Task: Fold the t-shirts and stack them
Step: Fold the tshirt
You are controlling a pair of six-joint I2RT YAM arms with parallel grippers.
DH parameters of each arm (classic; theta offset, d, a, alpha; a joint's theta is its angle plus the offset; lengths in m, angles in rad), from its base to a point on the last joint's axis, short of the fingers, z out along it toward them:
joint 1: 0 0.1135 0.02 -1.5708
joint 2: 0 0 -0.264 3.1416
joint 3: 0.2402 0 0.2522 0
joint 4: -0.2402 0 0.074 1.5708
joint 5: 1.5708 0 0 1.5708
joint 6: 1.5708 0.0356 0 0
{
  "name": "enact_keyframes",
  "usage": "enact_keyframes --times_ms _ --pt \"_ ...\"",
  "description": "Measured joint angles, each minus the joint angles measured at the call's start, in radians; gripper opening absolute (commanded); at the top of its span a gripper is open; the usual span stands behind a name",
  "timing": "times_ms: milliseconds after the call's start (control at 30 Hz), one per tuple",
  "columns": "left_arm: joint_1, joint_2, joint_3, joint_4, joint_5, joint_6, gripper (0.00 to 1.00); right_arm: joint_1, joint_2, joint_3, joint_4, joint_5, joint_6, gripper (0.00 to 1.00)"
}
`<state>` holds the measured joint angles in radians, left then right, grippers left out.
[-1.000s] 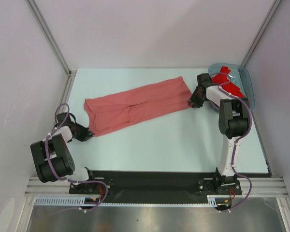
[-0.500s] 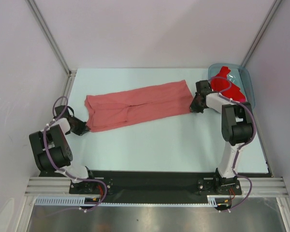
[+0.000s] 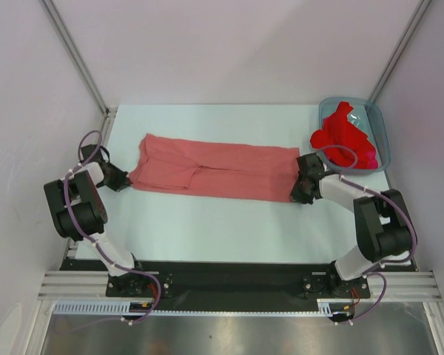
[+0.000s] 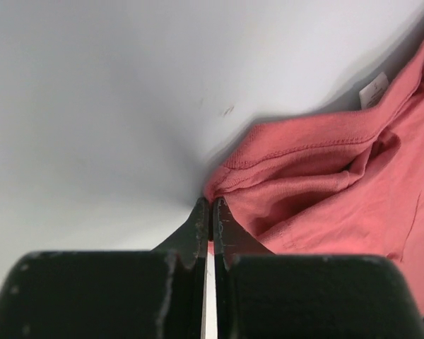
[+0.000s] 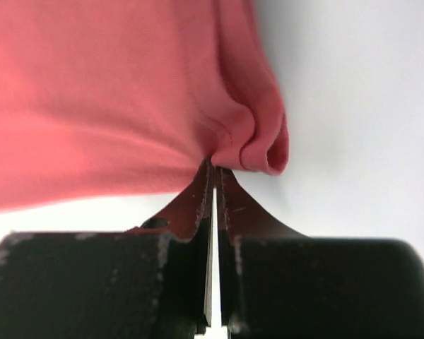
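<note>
A salmon-pink t-shirt [image 3: 214,170] lies folded into a long band, stretched across the middle of the table. My left gripper [image 3: 123,180] is shut on its left end. In the left wrist view the closed tips [image 4: 212,206] pinch a bunched seam of the pink cloth [image 4: 339,191]. My right gripper [image 3: 298,190] is shut on the right end. In the right wrist view its tips [image 5: 215,167] bite the rolled hem of the shirt [image 5: 113,92]. Bright red t-shirts [image 3: 345,137] are heaped in the bin at the back right.
The translucent blue-grey bin [image 3: 379,118] stands at the back right corner, with red cloth spilling over its near-left rim. A metal post [image 3: 96,96] and side walls border the pale table [image 3: 207,222]. A black rail runs along the near edge.
Both grippers have shut on the pink shirt's ends. The left end has moved back and the right end toward the near side, so the band has turned and stretched out.
</note>
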<state>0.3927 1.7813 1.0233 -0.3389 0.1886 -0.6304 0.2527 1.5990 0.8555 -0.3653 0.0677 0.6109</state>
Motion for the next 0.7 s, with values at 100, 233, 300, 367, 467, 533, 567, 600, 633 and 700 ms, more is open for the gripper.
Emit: enact_keyframes --times_ms 100,233,300,367,467,533,567,600,633,700 --pt "-0.004 0.044 0.055 0.005 -0.004 0.004 0.0 0.08 -0.098 -0.093 -0.026 0.004 0.066 0.0" --pt "-0.005 0.099 0.13 0.008 -0.02 0.014 0.0 0.23 -0.222 -0.207 -0.044 0.001 0.202 0.0" --pt "-0.006 0.126 0.169 0.003 -0.03 0.026 0.01 0.304 -0.27 -0.249 -0.049 -0.009 0.268 0.03" --pt "-0.007 0.148 0.202 -0.004 -0.037 0.037 0.16 0.375 -0.306 -0.276 -0.063 -0.024 0.325 0.14" --pt "-0.008 0.157 0.216 -0.002 -0.048 0.055 0.29 0.432 -0.333 -0.282 -0.105 -0.034 0.365 0.32" --pt "-0.009 0.156 0.218 0.003 -0.06 0.061 0.4 0.444 -0.357 -0.28 -0.16 -0.034 0.362 0.43" --pt "-0.009 0.152 0.218 0.011 -0.063 0.065 0.48 0.445 -0.369 -0.275 -0.199 -0.031 0.352 0.45" --pt "-0.009 0.146 0.215 0.014 -0.074 0.07 0.52 0.446 -0.382 -0.268 -0.235 -0.03 0.34 0.52" --pt "-0.009 0.136 0.209 0.015 -0.08 0.074 0.54 0.446 -0.389 -0.258 -0.266 -0.027 0.329 0.54" --pt "-0.009 0.108 0.18 0.015 -0.094 0.082 0.58 0.446 -0.396 -0.209 -0.34 -0.013 0.296 0.62"
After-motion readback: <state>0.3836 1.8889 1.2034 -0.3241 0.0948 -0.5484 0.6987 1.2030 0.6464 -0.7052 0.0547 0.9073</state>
